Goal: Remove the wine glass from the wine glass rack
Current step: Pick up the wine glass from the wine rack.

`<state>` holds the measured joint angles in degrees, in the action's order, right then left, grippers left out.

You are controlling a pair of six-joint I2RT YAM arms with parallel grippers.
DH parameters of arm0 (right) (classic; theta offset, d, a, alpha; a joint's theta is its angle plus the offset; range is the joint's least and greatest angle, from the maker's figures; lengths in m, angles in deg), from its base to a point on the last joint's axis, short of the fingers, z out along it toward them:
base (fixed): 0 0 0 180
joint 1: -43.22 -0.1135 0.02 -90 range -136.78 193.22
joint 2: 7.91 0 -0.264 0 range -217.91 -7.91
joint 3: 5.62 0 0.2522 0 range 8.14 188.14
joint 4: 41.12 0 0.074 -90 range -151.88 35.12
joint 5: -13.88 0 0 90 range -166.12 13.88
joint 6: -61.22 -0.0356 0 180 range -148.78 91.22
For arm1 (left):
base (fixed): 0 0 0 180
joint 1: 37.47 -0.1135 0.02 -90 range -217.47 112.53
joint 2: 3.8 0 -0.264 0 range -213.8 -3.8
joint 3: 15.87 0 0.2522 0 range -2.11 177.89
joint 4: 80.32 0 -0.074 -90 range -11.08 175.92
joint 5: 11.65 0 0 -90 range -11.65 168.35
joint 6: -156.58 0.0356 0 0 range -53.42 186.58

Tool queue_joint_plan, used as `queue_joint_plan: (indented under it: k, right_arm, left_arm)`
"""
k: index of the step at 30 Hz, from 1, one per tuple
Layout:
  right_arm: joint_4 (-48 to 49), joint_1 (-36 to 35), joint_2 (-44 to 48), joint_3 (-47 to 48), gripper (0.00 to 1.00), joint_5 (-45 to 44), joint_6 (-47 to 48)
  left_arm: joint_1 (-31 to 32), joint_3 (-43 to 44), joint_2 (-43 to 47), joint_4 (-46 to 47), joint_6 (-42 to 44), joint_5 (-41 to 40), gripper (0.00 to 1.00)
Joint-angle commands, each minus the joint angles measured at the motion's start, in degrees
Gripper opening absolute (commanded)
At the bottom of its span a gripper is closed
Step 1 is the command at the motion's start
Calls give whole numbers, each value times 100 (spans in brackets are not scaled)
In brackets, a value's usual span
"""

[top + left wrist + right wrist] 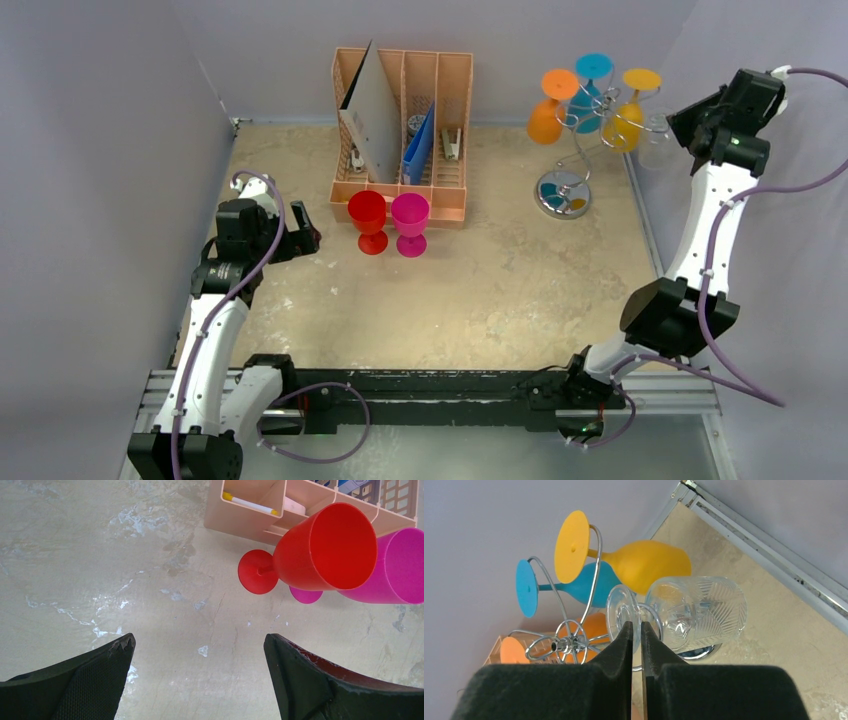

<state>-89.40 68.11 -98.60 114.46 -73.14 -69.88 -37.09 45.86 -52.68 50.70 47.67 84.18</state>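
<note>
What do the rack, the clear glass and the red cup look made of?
The rack looks like chromed metal wire, shiny and mirror-like. The clear glass is see-through with cut patterns: glass or clear plastic. The red cup seems plastic: opaque, matte.

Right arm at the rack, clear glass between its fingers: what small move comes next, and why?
Probably open the right gripper and let go of the clear wine glass, leaving it on the wine glass rack. The right gripper looks shut on the rim of its foot, and the glass seems to hang on the rack close beside the yellow glass.
</note>
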Motion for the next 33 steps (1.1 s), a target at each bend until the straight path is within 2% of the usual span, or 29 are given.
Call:
queue_joint_plan:
  k: [1, 13, 22, 33]
  right_arm:
    - [9, -8, 294, -148, 0, 431, -98]
    - [132, -1, 751, -699, 0, 459, -224]
    - [87, 1, 700, -824, 0, 422, -159]
    - [166, 18, 488, -691, 9, 458, -148]
  left_arm:
    - [-29, -2, 28, 184, 51, 67, 100]
    - [-29, -5, -12, 190, 46, 76, 100]
    - [-29, -4, -30, 191, 55, 64, 100]
    - [-29, -1, -67, 191, 55, 64, 100]
